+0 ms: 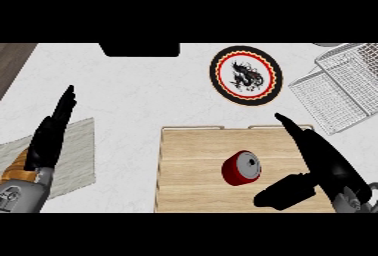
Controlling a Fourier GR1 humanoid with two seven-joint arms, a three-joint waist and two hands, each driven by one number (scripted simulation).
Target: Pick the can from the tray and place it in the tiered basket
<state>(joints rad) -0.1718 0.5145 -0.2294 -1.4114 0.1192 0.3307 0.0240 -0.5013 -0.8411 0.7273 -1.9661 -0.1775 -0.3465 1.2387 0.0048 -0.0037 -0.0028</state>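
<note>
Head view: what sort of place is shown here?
Most likely a kitchen counter: a pale worktop, a wooden tray holding a red can, a decorated plate and a wire tiered basket at the right.

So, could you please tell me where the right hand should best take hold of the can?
Probably round its red side wall, mid-length. The can stands upright on the tray, silver end up, so come down from above, thumb and fingers on opposite curved sides, not the flat end.
</note>
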